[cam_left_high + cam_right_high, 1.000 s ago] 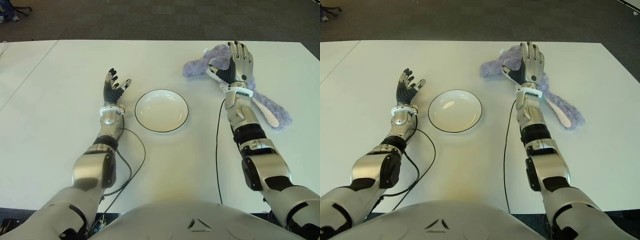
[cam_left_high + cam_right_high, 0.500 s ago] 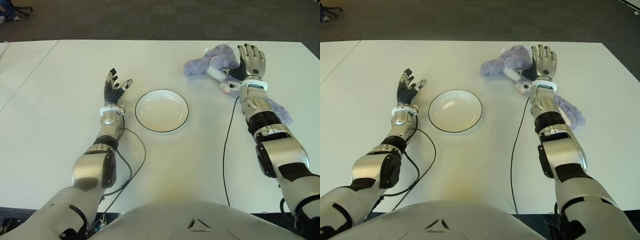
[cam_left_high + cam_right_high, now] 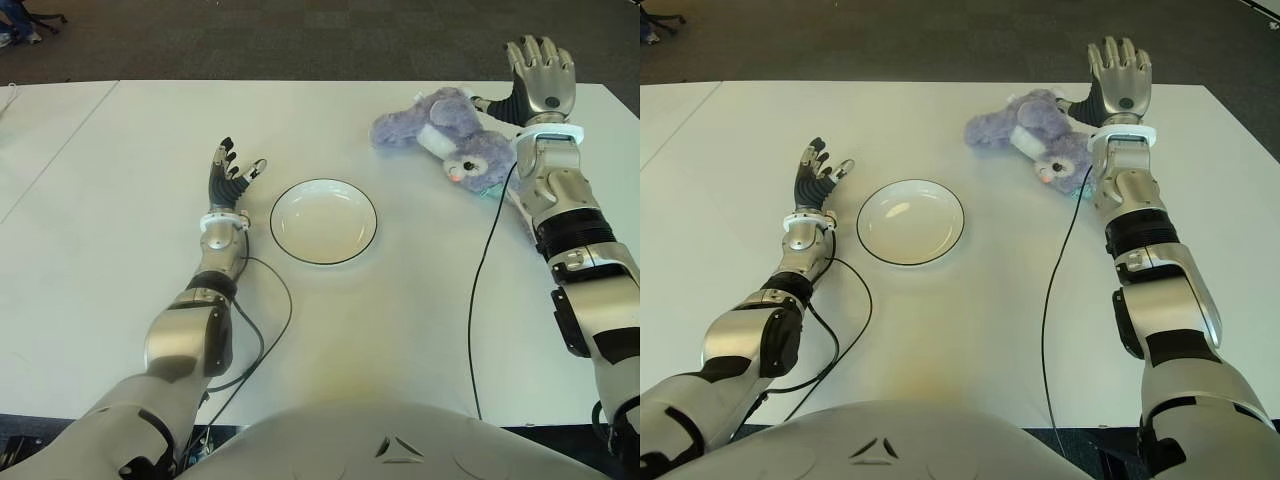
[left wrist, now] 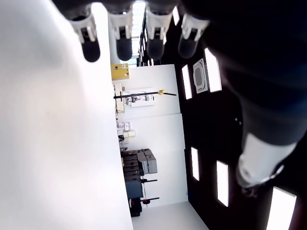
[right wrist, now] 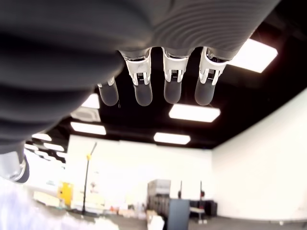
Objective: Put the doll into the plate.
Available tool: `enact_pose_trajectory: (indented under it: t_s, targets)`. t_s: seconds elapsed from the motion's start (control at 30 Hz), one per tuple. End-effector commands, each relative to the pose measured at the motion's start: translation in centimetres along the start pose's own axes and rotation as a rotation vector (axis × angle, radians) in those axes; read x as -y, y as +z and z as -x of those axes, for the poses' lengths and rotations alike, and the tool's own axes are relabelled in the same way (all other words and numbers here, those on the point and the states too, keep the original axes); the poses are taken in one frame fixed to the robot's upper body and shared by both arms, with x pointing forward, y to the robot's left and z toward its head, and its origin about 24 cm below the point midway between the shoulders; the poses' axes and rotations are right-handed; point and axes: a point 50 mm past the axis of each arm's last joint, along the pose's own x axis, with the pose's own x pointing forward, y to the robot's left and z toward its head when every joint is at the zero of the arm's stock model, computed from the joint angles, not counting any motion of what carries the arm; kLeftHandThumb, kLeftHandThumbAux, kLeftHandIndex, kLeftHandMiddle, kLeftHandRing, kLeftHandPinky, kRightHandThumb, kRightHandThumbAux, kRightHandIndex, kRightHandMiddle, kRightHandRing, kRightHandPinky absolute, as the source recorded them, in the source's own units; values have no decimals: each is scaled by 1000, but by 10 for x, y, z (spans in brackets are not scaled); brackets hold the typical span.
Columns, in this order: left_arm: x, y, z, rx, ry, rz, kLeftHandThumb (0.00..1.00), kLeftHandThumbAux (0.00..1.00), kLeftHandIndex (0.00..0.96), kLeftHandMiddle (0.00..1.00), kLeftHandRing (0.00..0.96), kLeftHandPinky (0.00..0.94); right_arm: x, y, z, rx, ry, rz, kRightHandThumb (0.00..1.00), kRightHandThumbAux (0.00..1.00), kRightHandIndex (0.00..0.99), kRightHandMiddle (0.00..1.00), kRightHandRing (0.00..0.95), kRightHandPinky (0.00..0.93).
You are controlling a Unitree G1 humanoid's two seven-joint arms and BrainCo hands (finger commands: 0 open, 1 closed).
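Reaching far over the surface (image 3: 400,300), right hand (image 3: 541,75) spread, empty, beside one doll (image 3: 447,135); left hand (image 3: 228,178) spread by one plate (image 3: 323,221).

Plate (image 3: 323,221) sits on the surface (image 3: 400,300) just left of frame centre. Doll (image 3: 448,137) lies on the surface at upper right, well apart from the plate. My left hand (image 3: 228,180) shows just left of the plate. My right hand (image 3: 541,80) is at the far upper right, beside the doll's right end.
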Motion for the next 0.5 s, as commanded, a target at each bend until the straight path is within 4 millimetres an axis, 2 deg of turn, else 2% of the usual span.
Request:
enact_pose_trajectory:
  t_s: [0.03,0.17,0.37,0.5]
  targets:
    - [2,-92,74,-434,-20,-1,0,618,31,57,60,93,-12,3,10,30,66,32,299,391,49,0,0,0]
    - [3,-91,73,-434,-18,2,0,589,52,73,68,91,-13,4,9,32,82,20,307,391,54,0,0,0]
    - [3,-92,73,-440,-15,8,0,545,63,85,77,88,-37,2,10,14,154,-38,310,411,61,0,0,2]
    - [4,-92,74,-447,-17,17,0,518,73,88,80,91,-61,0,17,-33,260,-122,290,449,59,0,0,9]
